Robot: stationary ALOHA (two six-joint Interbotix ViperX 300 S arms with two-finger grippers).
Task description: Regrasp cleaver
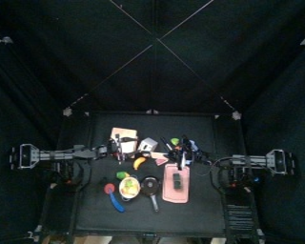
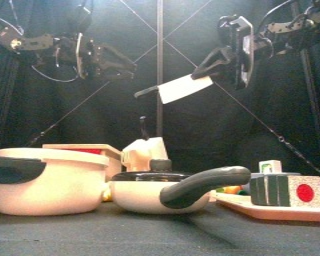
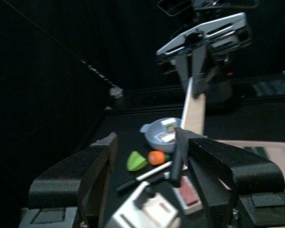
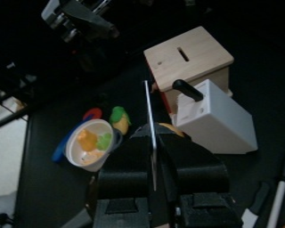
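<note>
Right gripper [image 2: 231, 54]: clamped on the blade of the one cleaver [image 2: 187, 88], high above the table, right of middle in the front view. Holds it with the dark handle hanging down and toward the left gripper [image 2: 125, 69], tilted, well clear of everything below. From the right wrist view, seen edge-on as a thin line between the closed-in jaws [image 4: 150, 116].

Left gripper: spread wide, gripping nothing, just beside the handle's end in the front view but apart from it. From its own wrist view, looks up along the blade [image 3: 192, 102] toward the other gripper [image 3: 212, 31].

On the table, counted from the front: two cream vessels, namely one pot [image 2: 49, 180] at the left and one pan [image 2: 156, 190] with a dark handle beside it. One wooden block [image 2: 91, 152] behind the pot. One pink board [image 2: 276, 210] at the right, carrying one dark block with a red spot [image 2: 288, 188] and possibly another small piece behind it, too hidden to tell. From the right wrist view: one white box [image 4: 212, 118] touching the wooden block [image 4: 189, 55], and one bowl [image 4: 90, 147] of coloured pieces.
</note>
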